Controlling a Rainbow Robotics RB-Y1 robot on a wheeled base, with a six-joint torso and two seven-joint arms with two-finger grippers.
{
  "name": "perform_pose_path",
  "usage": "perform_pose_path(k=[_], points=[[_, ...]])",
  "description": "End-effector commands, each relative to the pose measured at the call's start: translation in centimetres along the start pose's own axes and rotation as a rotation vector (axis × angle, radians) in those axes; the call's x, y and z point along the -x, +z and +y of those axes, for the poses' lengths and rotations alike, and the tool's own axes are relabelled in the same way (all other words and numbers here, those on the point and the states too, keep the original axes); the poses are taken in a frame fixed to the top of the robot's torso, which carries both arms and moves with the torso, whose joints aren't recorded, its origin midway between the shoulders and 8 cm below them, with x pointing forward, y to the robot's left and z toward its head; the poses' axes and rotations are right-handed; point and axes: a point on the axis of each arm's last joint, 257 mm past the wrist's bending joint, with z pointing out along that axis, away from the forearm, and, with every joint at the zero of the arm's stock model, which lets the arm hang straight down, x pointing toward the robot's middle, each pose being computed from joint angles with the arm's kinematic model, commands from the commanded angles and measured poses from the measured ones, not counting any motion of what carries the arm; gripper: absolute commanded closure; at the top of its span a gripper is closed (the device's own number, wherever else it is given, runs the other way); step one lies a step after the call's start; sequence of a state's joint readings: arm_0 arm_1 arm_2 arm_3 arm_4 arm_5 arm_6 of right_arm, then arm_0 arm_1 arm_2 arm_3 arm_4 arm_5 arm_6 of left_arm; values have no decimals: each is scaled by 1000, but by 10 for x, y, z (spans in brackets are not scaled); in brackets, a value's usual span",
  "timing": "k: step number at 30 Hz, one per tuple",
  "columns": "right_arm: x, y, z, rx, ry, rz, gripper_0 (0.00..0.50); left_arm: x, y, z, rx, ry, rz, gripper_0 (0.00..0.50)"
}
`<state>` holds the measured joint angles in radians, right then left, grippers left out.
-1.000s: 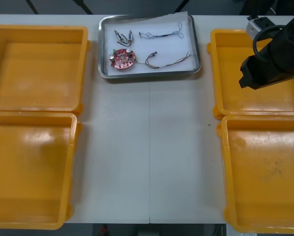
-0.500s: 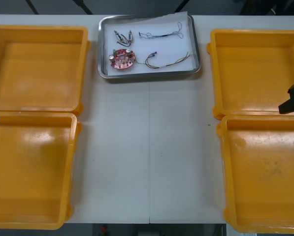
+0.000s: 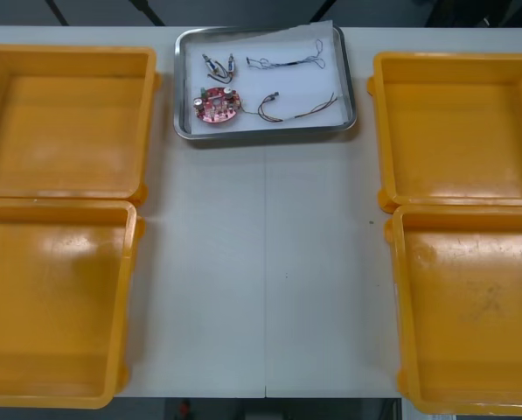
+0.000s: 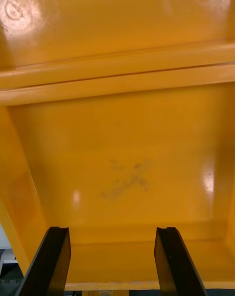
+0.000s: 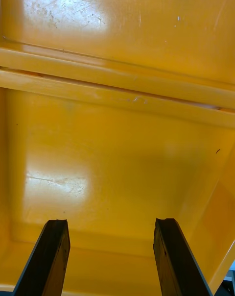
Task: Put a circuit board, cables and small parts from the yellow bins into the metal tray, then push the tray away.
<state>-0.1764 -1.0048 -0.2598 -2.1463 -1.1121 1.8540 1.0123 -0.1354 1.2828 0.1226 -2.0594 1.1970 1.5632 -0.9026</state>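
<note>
Metal tray (image 3: 269, 132) at desk's far edge, mid-width. Inside: red circuit board (image 3: 217, 104) at near-left corner, small metal parts (image 3: 219, 65) behind it, cables (image 3: 297, 107) alongside to the right. Left gripper (image 5: 110, 225) at desk's left edge, fingers apart, empty, over left yellow bin (image 5: 117, 159). Right gripper (image 4: 112, 232) at right edge, fingers likewise apart, over near-right yellow bin (image 4: 122, 144).

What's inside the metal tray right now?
On a white sheet in the metal tray: a round red circuit board, small metal parts beyond it, two thin cables beside them. The sheet hides the tray floor. Left hand and right hand, open, over the near yellow bins.
</note>
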Motion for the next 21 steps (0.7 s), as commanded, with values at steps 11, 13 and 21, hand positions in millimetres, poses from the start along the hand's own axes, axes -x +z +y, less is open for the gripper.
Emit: perform_pose_path(k=[11, 13, 21], points=[[-4, -5, -21, -63, 7, -15, 0, 4, -12, 14, 54, 96, -15, 0], [-4, -5, -21, -63, 7, -15, 0, 4, -12, 14, 54, 96, -15, 0], [-4, -5, -21, -63, 7, -15, 0, 4, -12, 14, 54, 96, -15, 0]])
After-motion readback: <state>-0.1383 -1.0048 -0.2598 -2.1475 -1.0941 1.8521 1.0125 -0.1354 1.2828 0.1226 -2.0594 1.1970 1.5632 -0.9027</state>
